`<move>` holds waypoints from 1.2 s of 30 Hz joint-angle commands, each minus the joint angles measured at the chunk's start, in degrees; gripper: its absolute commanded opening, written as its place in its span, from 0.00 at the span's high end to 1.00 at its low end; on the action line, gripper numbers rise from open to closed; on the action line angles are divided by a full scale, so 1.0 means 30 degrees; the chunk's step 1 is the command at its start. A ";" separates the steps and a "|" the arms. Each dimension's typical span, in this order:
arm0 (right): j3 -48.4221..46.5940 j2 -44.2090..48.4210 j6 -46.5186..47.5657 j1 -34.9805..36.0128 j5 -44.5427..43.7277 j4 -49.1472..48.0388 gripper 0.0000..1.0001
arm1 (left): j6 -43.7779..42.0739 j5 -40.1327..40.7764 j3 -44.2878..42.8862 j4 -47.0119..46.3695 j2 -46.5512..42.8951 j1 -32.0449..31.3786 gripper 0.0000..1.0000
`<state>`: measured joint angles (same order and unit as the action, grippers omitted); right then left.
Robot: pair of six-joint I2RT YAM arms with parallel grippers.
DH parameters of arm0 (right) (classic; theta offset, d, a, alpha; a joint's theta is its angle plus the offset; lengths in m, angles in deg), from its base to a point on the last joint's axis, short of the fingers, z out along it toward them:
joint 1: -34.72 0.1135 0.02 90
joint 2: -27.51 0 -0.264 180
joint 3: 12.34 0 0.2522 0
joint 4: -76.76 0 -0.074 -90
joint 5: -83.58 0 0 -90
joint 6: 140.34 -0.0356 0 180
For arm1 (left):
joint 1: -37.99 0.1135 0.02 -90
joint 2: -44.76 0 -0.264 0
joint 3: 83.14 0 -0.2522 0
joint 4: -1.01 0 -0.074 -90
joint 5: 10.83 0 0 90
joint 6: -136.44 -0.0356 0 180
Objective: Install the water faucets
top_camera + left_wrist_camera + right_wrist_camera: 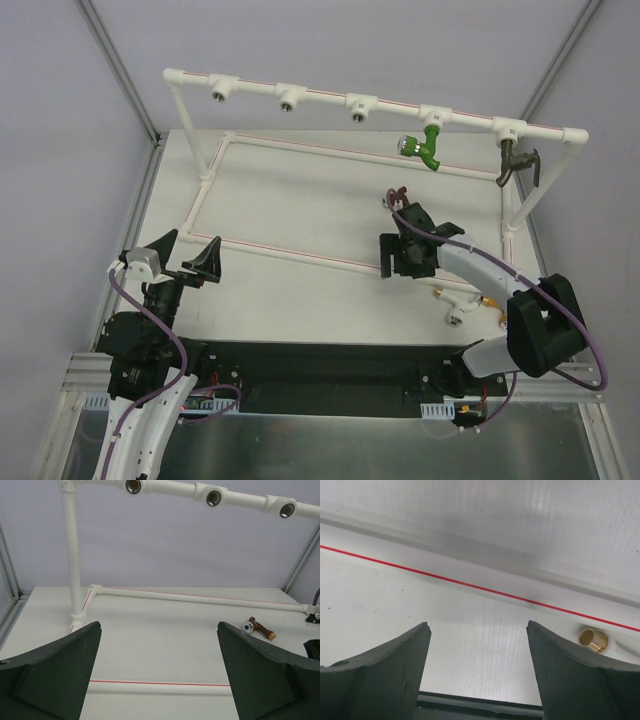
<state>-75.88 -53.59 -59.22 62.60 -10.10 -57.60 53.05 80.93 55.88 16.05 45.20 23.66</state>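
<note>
A green faucet and a dark grey faucet hang from the two right-hand tee fittings of the white pipe frame. A dark red faucet lies on the table just beyond my right gripper; it also shows in the left wrist view. A white faucet and an orange faucet lie near the right arm. A brass threaded end shows in the right wrist view. My right gripper is open and empty over the front pipe. My left gripper is open and empty.
Three tee fittings on the top rail have bare metal sockets. The frame's front pipe with a red line runs across the table between the two grippers. The frame's left post stands ahead of the left gripper.
</note>
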 commanded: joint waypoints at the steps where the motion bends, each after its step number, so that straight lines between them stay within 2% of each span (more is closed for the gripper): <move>1: -0.1512 0.0517 0.0793 0.0727 -0.1577 0.1382 0.19 | -0.0212 -0.0059 0.0051 -0.0514 -0.1204 -0.0175 0.01; 4: -0.1046 0.1601 0.0794 0.0203 -0.3248 0.3022 0.19 | -0.0212 -0.0059 0.0022 -0.0543 -0.1263 -0.0175 0.01; 11: 0.1035 0.3712 0.0676 -0.2875 -0.3811 0.4081 0.19 | -0.0182 -0.0147 0.0022 -0.0514 -0.1409 -0.0175 0.01; 13: 0.1241 0.3422 0.0735 -0.3168 -0.4568 0.3993 0.19 | -0.0182 -0.0147 0.0022 -0.0514 -0.1438 -0.0175 0.01; 18: 0.1417 0.1726 0.0706 -0.3521 -0.4368 0.3525 0.19 | -0.0183 -0.0147 0.0051 -0.0514 -0.1468 -0.0175 0.01; 24: 0.1885 0.0317 0.0969 -0.3551 -0.2848 0.2793 0.20 | -0.0183 -0.0147 0.0051 -0.0543 -0.1497 -0.0175 0.01; 29: 0.1975 -0.0153 0.1087 -0.3317 -0.1996 0.2353 0.30 | -0.0182 -0.0147 0.0051 -0.0514 -0.1497 -0.0205 0.01; 33: 0.1681 -0.0651 0.0941 -0.2558 -0.1879 0.2294 0.43 | -0.0212 -0.0147 0.0022 -0.0514 -0.1468 -0.0205 0.01; 36: 0.1244 -0.1032 0.0504 -0.1622 -0.1615 0.2060 0.46 | -0.0212 -0.0147 0.0022 -0.0543 -0.1468 -0.0205 0.01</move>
<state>-71.55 -53.74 -55.18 54.25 -21.42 -48.27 53.05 80.93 55.88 16.11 45.20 23.66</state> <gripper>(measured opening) 0.553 0.992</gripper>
